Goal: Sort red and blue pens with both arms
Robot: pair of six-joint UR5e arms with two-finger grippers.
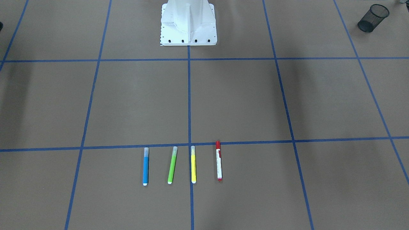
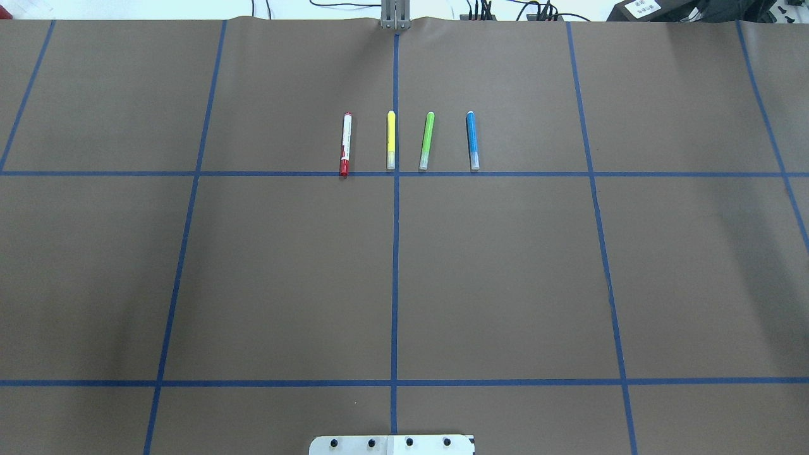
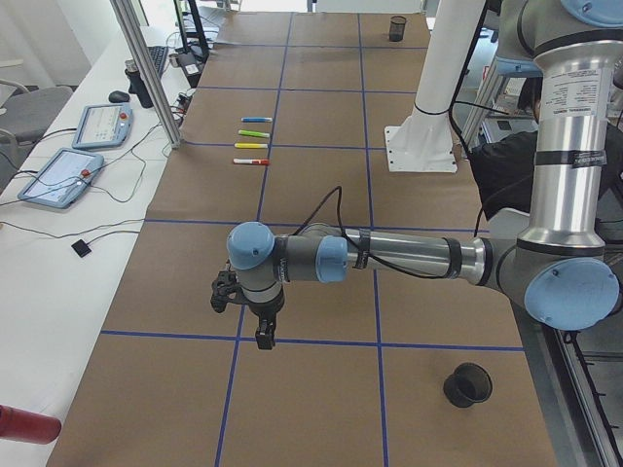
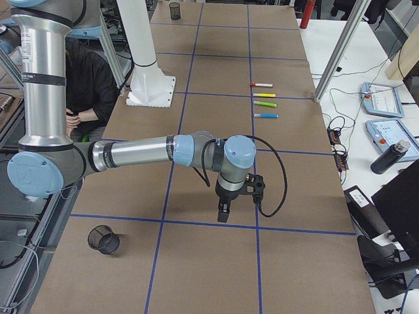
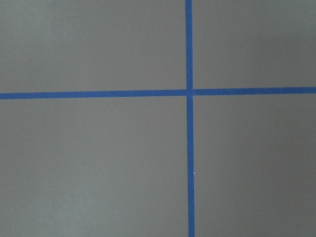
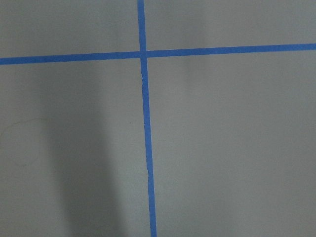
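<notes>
On the bench (image 1: pixel 255 102), the front-facing view shows four markers in one row, parallel and apart: one blue pen (image 1: pixel 145 166), one green marker (image 1: pixel 172 165), one yellow marker (image 1: pixel 193 164) and one red pen (image 1: pixel 219 160). Their cap ends lie at a blue tape line (image 1: pixel 96 147).

The overhead view places the red pen on the robot's left and the blue pen on its right.

In the exterior left view, the left end effector (image 3: pixel 264 338) hangs above the bench, well apart from the pens; open or closed cannot be determined. Two black mesh cups (image 3: pixel 467 385) stand at opposite bench ends.

In the exterior right view, the right end effector (image 4: pixel 222 214) hangs likewise, and its state cannot be determined.

Each wrist view shows one tape crossing.
</notes>
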